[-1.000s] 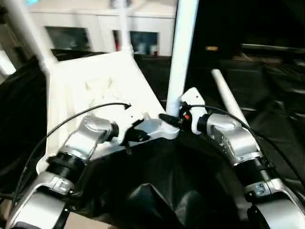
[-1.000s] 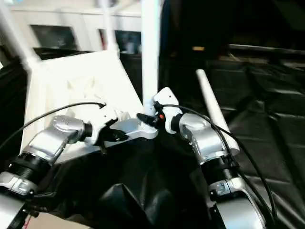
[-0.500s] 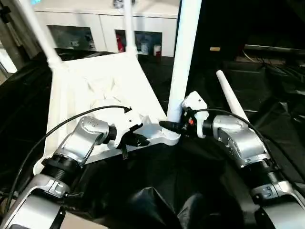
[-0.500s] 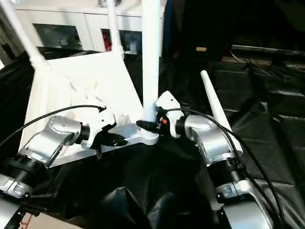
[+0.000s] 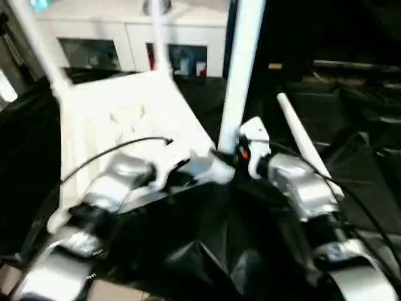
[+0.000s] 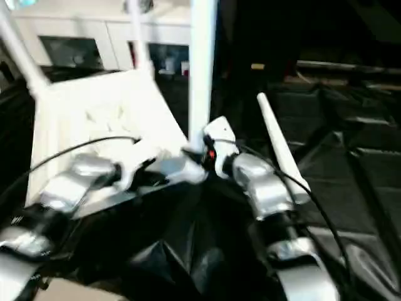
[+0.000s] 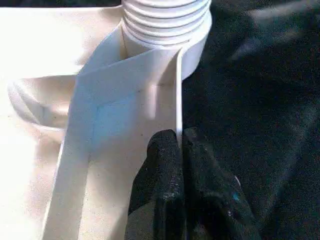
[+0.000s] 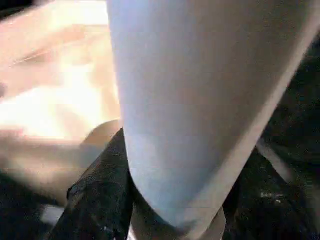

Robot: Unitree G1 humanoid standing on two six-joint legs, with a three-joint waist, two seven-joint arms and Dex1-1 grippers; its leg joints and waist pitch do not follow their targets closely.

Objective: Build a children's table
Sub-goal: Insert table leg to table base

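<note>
children's table (image 5: 119, 119) lies upside down on black sheeting (image 5: 263, 238), ribbed underside up, filling the 10 to 12 o'clock part of the head view. three legs stand in corner sockets; the near one, upright leg (image 5: 241, 69), rises at 12 o'clock. a loose leg (image 5: 307, 147) lies on the sheeting at 2 o'clock, not yet fitted.

left gripper (image 7: 179, 150): fingers pinched nearly shut on the thin rim wall (image 7: 179, 95) of the top, just below the threaded socket (image 7: 167, 20). right gripper (image 5: 229, 157): fingers about half spread, wrapped round the base of the upright leg, one finger (image 8: 100, 195) on each side.

handling, as a judgement: hollow white plastic, light and stiff, but smooth and likely slippery, and the tapered tube could slide through a loose grip. the rim wall is thin and may flex, so pinch near the socket, where it's stiffer. take legs low, near the thick threaded end, for turning force. white cabinet (image 5: 125, 37) behind at 11 o'clock.
</note>
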